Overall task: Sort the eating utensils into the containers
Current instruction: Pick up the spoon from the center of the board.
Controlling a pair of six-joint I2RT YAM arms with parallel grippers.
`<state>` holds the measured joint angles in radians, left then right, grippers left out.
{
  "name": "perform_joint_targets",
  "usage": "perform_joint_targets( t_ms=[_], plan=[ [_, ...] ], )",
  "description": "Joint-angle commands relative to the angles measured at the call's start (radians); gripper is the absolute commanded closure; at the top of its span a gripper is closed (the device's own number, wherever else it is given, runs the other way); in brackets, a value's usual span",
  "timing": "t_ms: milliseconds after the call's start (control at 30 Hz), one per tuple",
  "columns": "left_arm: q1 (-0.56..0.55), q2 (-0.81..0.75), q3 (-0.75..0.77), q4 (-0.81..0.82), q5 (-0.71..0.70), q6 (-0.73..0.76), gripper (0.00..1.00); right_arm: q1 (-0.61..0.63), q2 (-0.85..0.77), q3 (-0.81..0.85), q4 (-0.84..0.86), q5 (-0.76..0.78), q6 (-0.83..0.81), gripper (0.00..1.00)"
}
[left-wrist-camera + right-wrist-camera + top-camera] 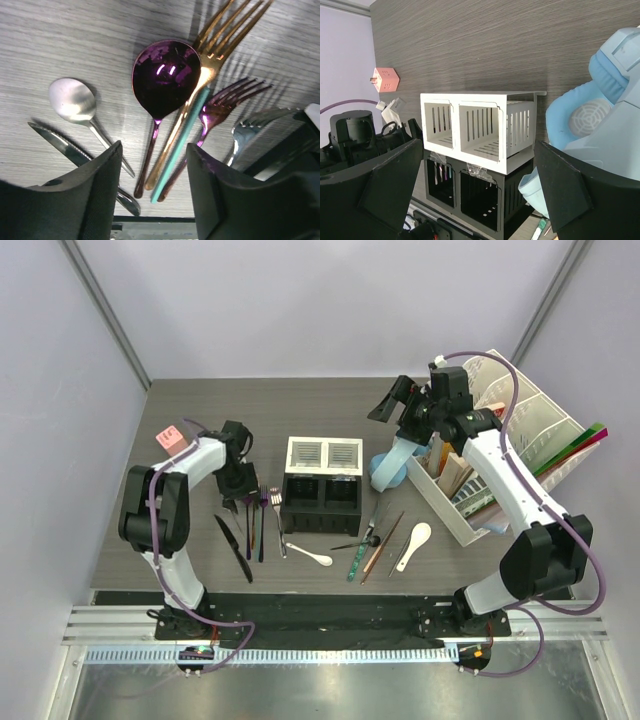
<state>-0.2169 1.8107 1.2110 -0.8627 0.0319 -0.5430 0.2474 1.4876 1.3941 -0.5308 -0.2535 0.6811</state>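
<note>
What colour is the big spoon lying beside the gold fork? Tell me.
Glossy metallic purple. The spoon shows best in the left wrist view.

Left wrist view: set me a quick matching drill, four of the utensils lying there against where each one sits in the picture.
Things:
1. purple spoon
2. gold fork
3. silver spoon
4. teal stick

Places:
A. close alongside the gold fork's handle
B. prongs at the top right edge
C. bowl in the middle of the view
D. bowl at the left, above the knife

Pairs: 1-C, 2-B, 3-D, 4-A
</note>
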Motion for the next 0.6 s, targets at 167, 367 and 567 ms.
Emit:
perform_joint_targets(
  t_ms=[167, 367, 567],
  plan=[
    [-0.004, 0.022, -0.024, 0.048, -0.026, -0.008, 0.47, 0.003, 0.043, 0.033, 0.012, -0.041, 0.009, 0.00],
    [-0.004, 0.039, -0.024, 0.065, -0.063, -0.031, 0.50, 0.015, 0.007, -0.004, 0.037, -0.058, -0.008, 0.00],
    [-0.004, 0.090, 0.018, 0.038, -0.084, -0.025, 0.54, 0.015, 0.003, 0.002, 0.037, -0.050, -0.015, 0.00]
  ],
)
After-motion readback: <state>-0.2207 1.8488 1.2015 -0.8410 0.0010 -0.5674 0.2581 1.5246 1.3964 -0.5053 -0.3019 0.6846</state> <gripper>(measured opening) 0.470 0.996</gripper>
